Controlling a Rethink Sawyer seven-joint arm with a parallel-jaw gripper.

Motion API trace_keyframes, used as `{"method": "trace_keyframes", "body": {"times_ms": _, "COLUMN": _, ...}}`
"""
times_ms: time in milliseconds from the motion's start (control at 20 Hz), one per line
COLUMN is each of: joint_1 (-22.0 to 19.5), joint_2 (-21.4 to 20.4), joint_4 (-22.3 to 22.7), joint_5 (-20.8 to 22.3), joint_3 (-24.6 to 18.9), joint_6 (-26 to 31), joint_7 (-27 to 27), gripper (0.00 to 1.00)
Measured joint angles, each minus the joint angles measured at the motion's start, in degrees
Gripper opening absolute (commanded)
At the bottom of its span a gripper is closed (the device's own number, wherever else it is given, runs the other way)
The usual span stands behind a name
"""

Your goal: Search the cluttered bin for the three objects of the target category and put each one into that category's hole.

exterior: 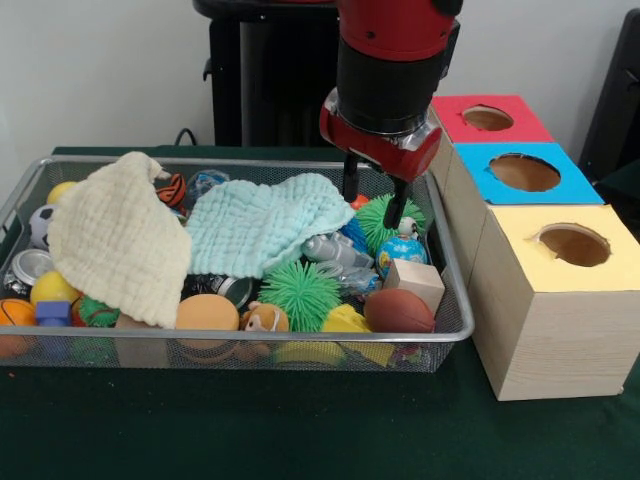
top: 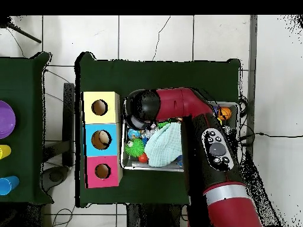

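My gripper (exterior: 374,200) hangs open over the right end of the wire bin (exterior: 250,338), with nothing between its fingers. Its tips are just above a green spiky ball (exterior: 378,222) and a small globe ball (exterior: 400,253). Nearby lie a wooden block (exterior: 413,281), a brown football (exterior: 398,311), a crushed silver can (exterior: 333,249) and a second green spiky ball (exterior: 300,293). A pale blue cloth (exterior: 265,225) and a cream cloth (exterior: 115,238) cover much of the clutter. In the overhead view the arm (top: 177,106) hides the gripper.
Three boxes with round holes stand right of the bin: red (exterior: 490,118), blue (exterior: 525,172) and yellow (exterior: 573,245). The bin's left end holds a soccer ball (exterior: 40,225), a can (exterior: 30,265), a yellow ball (exterior: 52,288) and a blue block (exterior: 52,312).
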State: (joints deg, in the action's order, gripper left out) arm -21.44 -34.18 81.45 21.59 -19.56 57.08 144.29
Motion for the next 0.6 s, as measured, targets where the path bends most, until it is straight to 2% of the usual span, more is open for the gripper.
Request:
{"method": "trace_keyframes", "body": {"times_ms": 450, "joint_1": 0.5, "joint_2": -0.8, "joint_4": -0.5, "joint_5": 0.0, "joint_3": 0.1, "joint_6": 0.0, "joint_7": 0.0, "gripper": 1.0}}
{"method": "trace_keyframes", "body": {"times_ms": 600, "joint_1": 0.9, "joint_2": -0.2, "joint_4": -2.6, "joint_5": 0.0, "joint_3": 0.1, "joint_6": 0.0, "joint_7": 0.0, "gripper": 1.0}}
